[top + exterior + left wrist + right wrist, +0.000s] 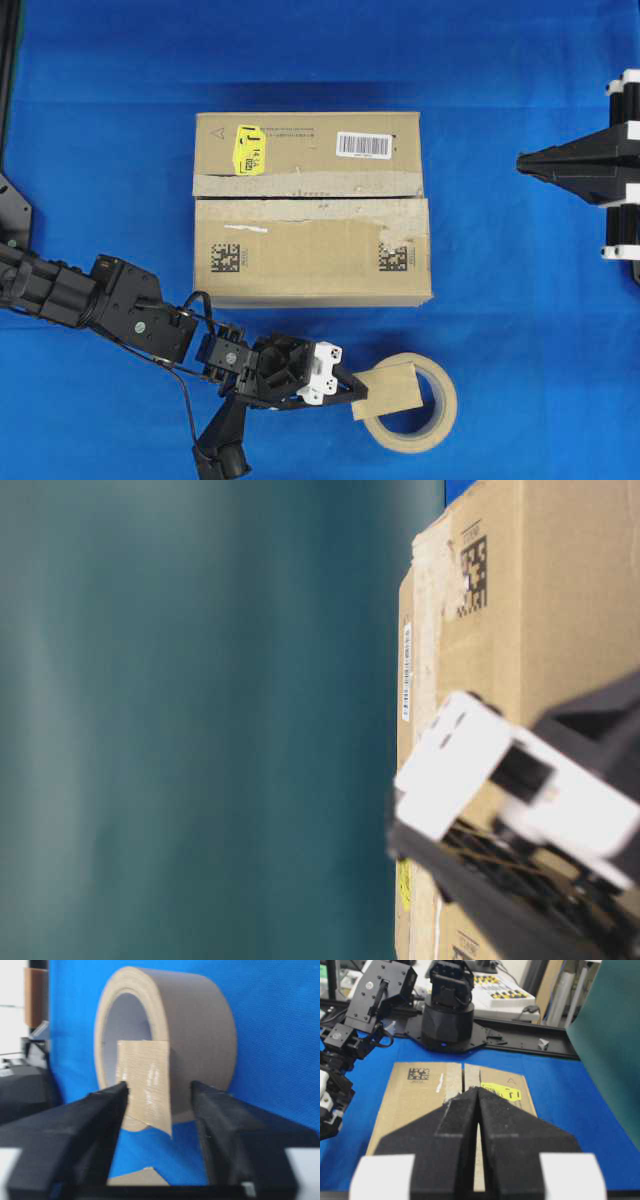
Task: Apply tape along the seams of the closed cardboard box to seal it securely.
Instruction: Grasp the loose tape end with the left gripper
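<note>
The cardboard box (312,210) lies in the middle of the blue table, with its seam (300,198) running left to right between pale torn tape strips. The tape piece (390,392) stands against the beige tape roll (412,403), in front of the box. My left gripper (352,385) is open at the piece's near edge. In the left wrist view the piece (146,1085) sits between the spread jaws of my left gripper (159,1089), close to the left finger (107,1105). My right gripper (522,160) is shut and empty, right of the box. It points at the seam (463,1072) in the right wrist view.
The box carries a yellow sticker (249,149), a white barcode label (363,145) and two black matrix codes. The left arm (110,300) stretches across the front left. The left arm's base (447,1015) stands left of the box. A teal backdrop (200,720) fills the table-level view.
</note>
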`<state>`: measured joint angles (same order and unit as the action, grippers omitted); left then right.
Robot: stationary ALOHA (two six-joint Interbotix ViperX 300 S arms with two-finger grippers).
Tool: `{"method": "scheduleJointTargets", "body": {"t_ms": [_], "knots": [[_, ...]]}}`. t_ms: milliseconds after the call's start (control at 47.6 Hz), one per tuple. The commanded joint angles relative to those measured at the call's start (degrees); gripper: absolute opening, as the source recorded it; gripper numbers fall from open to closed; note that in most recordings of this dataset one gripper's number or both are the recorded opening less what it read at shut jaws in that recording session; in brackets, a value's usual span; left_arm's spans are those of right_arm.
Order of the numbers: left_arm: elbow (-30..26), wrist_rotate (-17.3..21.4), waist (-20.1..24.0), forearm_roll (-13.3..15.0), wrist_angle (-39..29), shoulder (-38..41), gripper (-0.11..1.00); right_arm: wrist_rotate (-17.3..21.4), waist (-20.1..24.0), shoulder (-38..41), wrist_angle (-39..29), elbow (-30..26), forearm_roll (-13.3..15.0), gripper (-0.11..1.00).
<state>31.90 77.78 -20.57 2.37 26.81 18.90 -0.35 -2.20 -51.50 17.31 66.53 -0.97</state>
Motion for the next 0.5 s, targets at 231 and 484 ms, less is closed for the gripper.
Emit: {"method": "scheduleJointTargets", "body": {"t_ms": [231,484], "knots": [[-1.41,-0.26,0.0,0.18,-0.7,-0.97,0.0,-0.09,-0.09,0.53,-0.18,-0.62,0.09,0.0],[-1.05,0.09,0.0,0.09,-0.79,-2.99,0.0,-0.09,-0.09,0.62,-0.18,-0.53,0.09,0.0]]}}
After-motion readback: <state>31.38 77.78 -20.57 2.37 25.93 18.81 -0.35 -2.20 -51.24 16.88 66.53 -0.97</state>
